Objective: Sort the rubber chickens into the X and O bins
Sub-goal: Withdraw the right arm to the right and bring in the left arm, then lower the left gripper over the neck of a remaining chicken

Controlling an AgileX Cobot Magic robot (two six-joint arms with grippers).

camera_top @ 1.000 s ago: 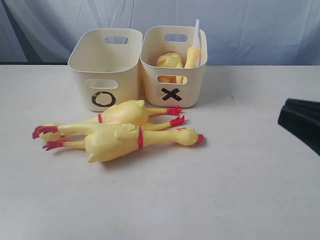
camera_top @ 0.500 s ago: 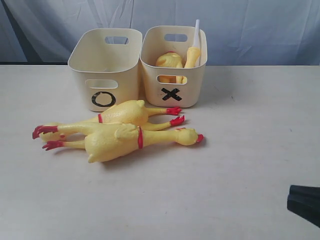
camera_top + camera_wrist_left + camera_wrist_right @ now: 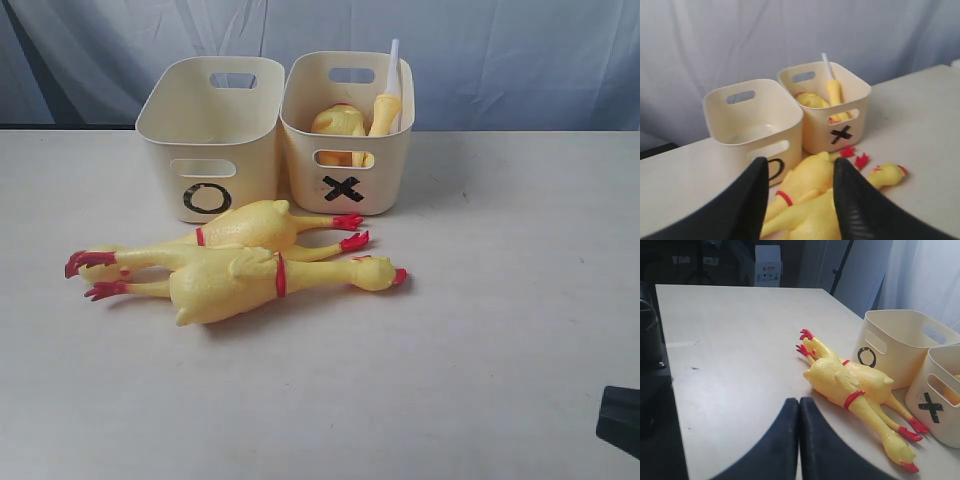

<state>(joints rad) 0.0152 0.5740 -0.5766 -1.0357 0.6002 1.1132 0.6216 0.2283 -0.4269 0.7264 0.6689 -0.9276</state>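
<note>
Chickens (image 3: 225,285): two on table (image 3: 480,330), perhaps two in X bin (image 3: 392,178).

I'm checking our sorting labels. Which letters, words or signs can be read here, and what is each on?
"O": black, on the front of one cream bin.
"X": black, on the front of the neighbouring cream bin.
White box in the background: its print is too small to read.

Lab; draped backdrop (image 3: 500,60); work table (image 3: 500,300)

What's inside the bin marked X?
A yellow rubber chicken and a white tube stick up inside the X bin. The wall hides their lower parts; the count is unclear.
</note>
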